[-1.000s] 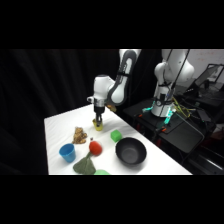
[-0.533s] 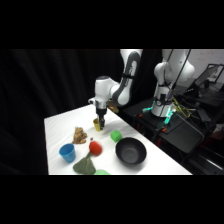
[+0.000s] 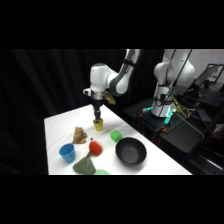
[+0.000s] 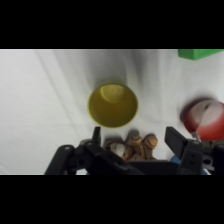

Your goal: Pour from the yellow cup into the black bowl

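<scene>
While tool (image 4: 132, 136) hovers, fingers apart | yellow cup (image 4: 113, 105) just beyond fingertips.

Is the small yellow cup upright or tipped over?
Upright: the small yellow cup shows its round open mouth to the wrist camera and stands on the table.

We see the yellow cup (image 3: 98, 125) standing upright on the desk (image 3: 60, 125) toward its far side, with the end effector (image 3: 97, 117) directly above it. In the side view, the black bowl (image 3: 131, 151) sits nearer the camera and to the right of the cup, well apart from it. Between them lies the small green cube (image 3: 116, 135). The blue cup (image 3: 67, 152) stands at the left, the red object (image 3: 95, 147) to its right. In the wrist view we look straight down into the yellow cup (image 4: 113, 105).
</scene>
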